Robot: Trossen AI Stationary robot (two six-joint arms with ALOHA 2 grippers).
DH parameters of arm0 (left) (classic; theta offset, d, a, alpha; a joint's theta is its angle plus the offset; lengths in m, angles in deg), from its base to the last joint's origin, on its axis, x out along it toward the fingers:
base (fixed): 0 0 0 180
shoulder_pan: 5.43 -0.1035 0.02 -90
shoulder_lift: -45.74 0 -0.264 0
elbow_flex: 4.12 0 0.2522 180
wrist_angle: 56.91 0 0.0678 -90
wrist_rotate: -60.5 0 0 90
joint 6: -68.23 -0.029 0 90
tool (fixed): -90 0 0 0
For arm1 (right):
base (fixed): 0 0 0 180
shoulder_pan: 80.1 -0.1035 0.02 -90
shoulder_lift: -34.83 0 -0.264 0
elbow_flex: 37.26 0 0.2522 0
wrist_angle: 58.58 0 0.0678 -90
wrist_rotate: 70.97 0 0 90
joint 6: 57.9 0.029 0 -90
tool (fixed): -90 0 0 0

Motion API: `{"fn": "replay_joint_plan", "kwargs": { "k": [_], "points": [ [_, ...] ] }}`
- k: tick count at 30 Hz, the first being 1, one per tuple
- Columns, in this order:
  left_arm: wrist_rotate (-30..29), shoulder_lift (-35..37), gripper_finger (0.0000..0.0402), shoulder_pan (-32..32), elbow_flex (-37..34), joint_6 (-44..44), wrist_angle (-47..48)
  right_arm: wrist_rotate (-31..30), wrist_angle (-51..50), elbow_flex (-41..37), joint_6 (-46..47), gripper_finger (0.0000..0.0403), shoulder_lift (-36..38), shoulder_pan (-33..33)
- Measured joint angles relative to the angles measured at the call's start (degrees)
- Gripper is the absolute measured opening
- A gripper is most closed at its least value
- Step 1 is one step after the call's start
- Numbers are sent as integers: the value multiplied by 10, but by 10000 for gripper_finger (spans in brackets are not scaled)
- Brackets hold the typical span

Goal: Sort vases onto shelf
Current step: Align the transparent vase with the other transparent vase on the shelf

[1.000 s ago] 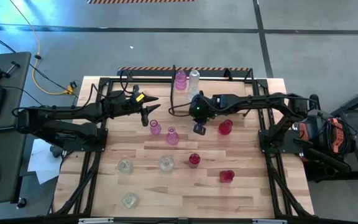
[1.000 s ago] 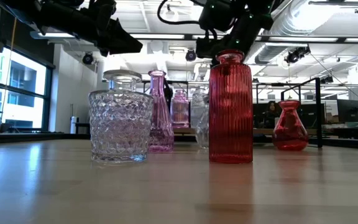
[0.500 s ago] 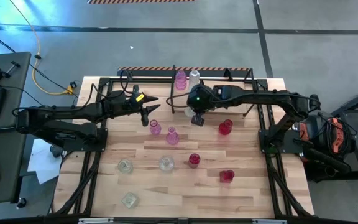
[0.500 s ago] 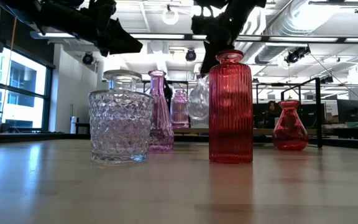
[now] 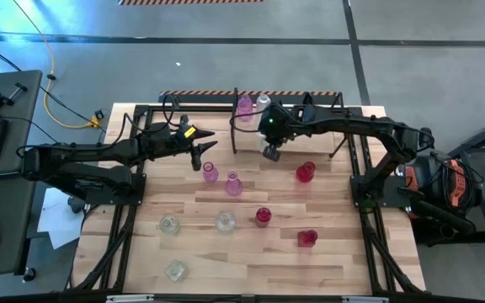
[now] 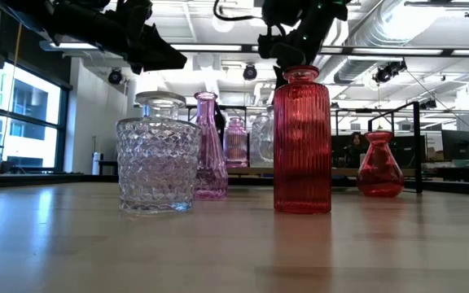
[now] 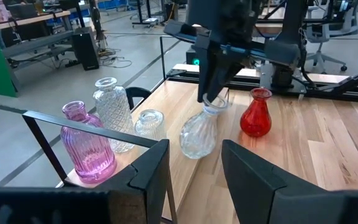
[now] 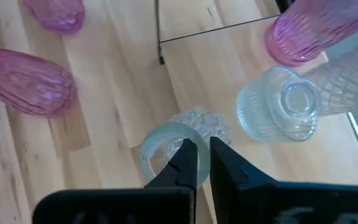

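Observation:
My right gripper (image 5: 269, 152) is shut on a clear round-bellied vase (image 7: 199, 134) and holds it in the air beside the shelf (image 5: 318, 97) at the table's far edge. On the shelf stand a pink vase (image 7: 86, 146), a tall clear vase (image 7: 114, 112) and a small clear jar (image 7: 149, 124). Farther left over the table, my left gripper (image 5: 200, 156) hangs open and holds nothing. Pink (image 5: 210, 173), red (image 5: 305, 172) and clear (image 5: 226, 221) vases stand on their bases on the table. My right gripper pinches the clear vase's mouth rim (image 8: 199, 144), one finger (image 8: 185, 163) inside the mouth and the other outside. The fingers come steeply from above. The vase hangs below them, slightly tilted and clear of the table.
The vases standing on the table are two pink, three red (image 5: 263, 216) (image 5: 307, 238) and three clear (image 5: 168, 225) (image 5: 174, 270). The shelf's thin black frame bar (image 7: 42, 117) runs close to the held vase. Black arm frames line both table sides.
My right gripper has risen and gone toward the table's far edge and the shelf, carrying the clear vase up off the table. The vase now hangs beside the vases on the shelf.

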Motion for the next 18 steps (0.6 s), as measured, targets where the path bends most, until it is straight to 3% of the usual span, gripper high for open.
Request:
{"fn": "replay_joint_plan", "kwargs": {
  "k": [18],
  "points": [
    [0, 0, 140, 0, 0, 0, 0, 75, 3, 0, 0, 0, 0, 49]
  ]
}}
